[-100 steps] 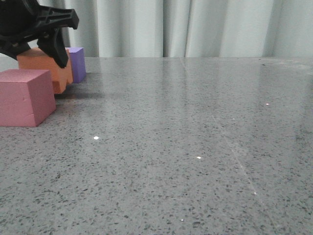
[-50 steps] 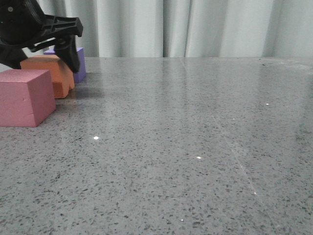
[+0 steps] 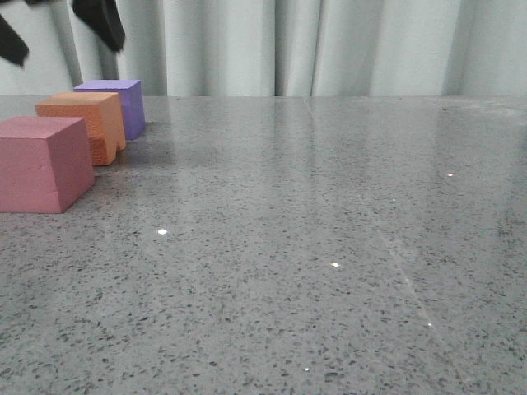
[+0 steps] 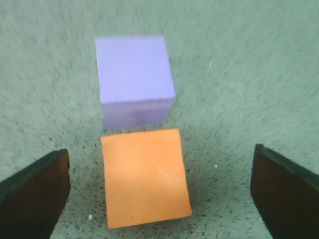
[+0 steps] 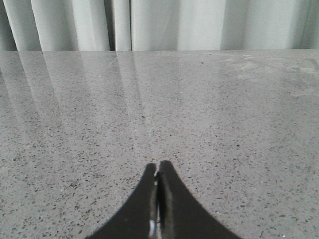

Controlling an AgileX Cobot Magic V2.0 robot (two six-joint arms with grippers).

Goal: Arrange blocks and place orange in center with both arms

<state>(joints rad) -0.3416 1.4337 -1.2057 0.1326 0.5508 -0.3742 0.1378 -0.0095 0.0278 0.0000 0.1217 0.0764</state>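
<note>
Three foam cubes stand in a row at the table's left: the pink-red cube nearest, the orange cube in the middle, the purple cube farthest. In the left wrist view the orange cube lies just before the purple cube. My left gripper hangs open and empty high above the orange cube, only its finger ends showing at the frame's top; in its wrist view the jaws stand wide apart on either side of the cube. My right gripper is shut and empty over bare table.
The grey speckled table stretches to the right of the cubes. A pale curtain hangs behind the table's far edge.
My left gripper has let go of the orange cube and risen straight up, almost out of the front view. The orange cube now rests on the table between the other two.
</note>
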